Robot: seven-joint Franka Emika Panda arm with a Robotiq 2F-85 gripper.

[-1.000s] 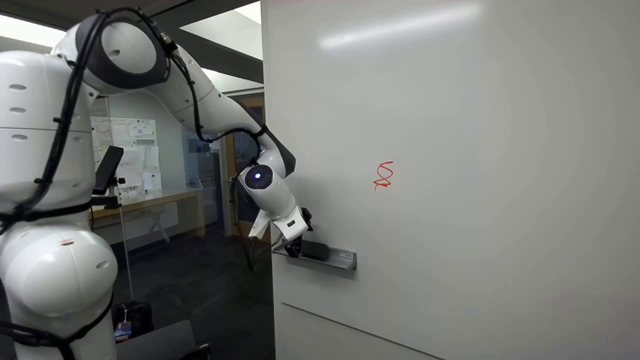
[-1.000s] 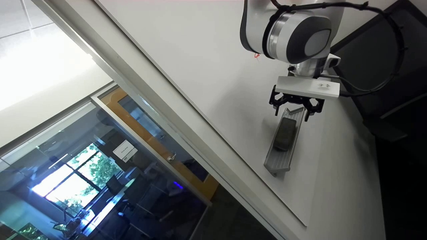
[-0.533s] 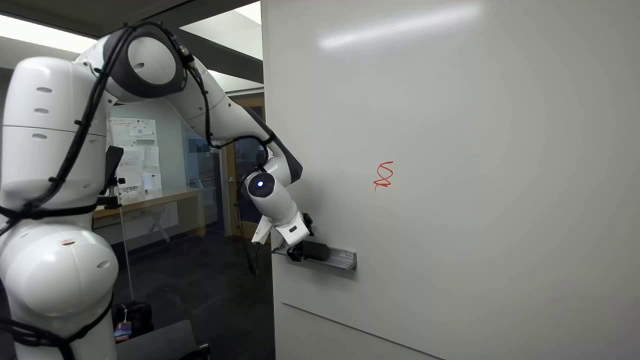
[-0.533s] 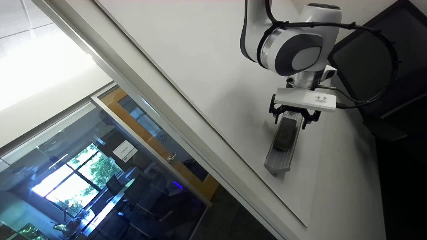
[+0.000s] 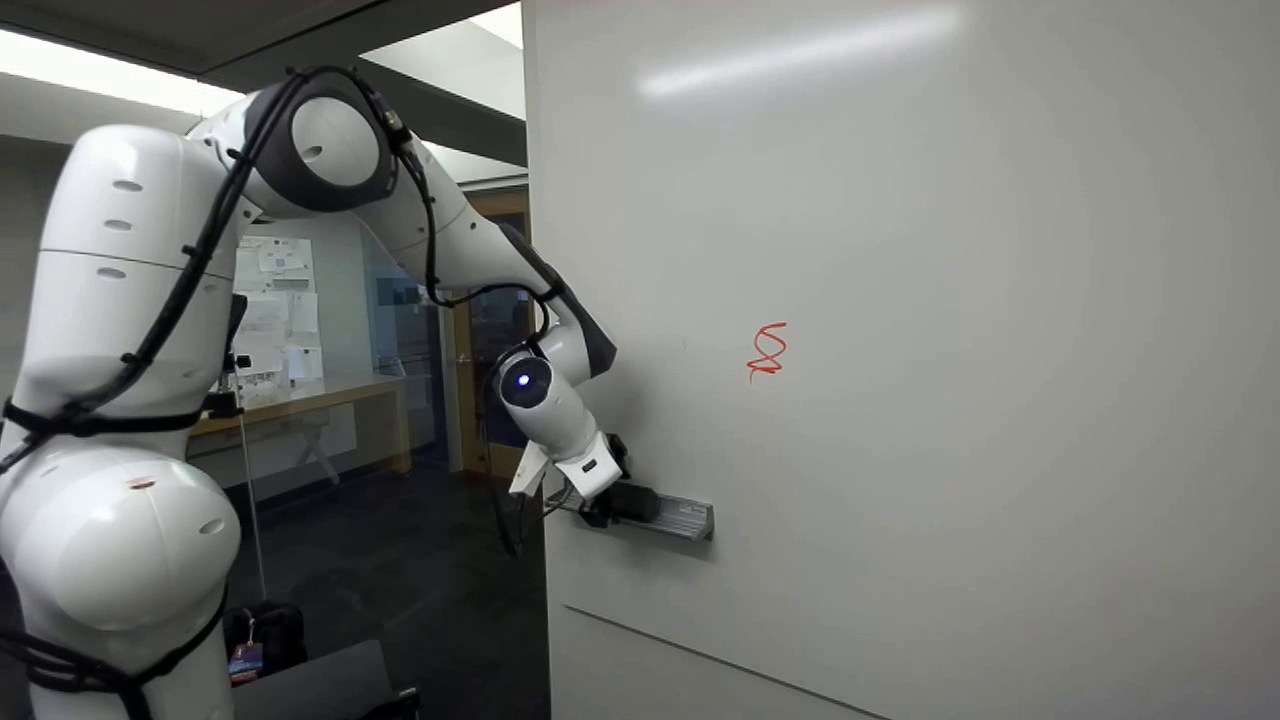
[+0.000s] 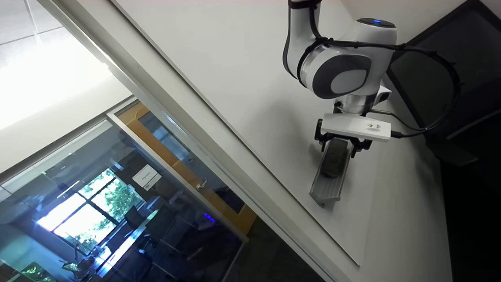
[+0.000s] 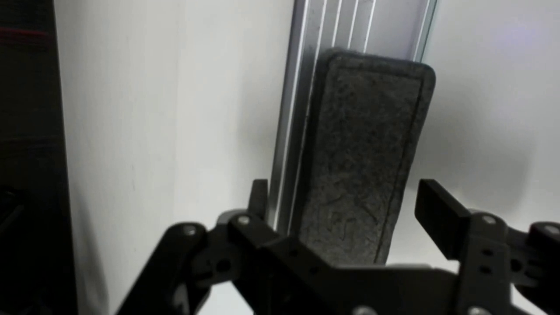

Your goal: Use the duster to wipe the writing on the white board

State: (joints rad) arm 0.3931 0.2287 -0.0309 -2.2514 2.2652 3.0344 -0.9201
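Note:
The duster (image 5: 636, 502), a dark grey oblong block, lies on the metal ledge; it also shows in an exterior view (image 6: 334, 159) and the wrist view (image 7: 363, 148). My gripper (image 6: 338, 151) is open around its near end. In the wrist view my gripper (image 7: 344, 197) has one finger on each side of the duster, with a gap to the right finger. The left finger stands beside the ledge's outer edge. The duster's near end is hidden behind the gripper. The red writing (image 5: 768, 352) is on the white board (image 5: 960, 450), above and right of the ledge.
The grey ridged ledge (image 5: 688, 520) sticks out from the board; it also shows in an exterior view (image 6: 326, 190) and the wrist view (image 7: 341, 22). A glass wall and wooden door (image 6: 188, 168) stand beyond the board's edge. A dark screen (image 6: 458, 51) is behind the arm.
My gripper has moved down toward the ledge and over the near end of the duster, fingers staying apart. The arm has leaned toward the board. The duster has not moved.

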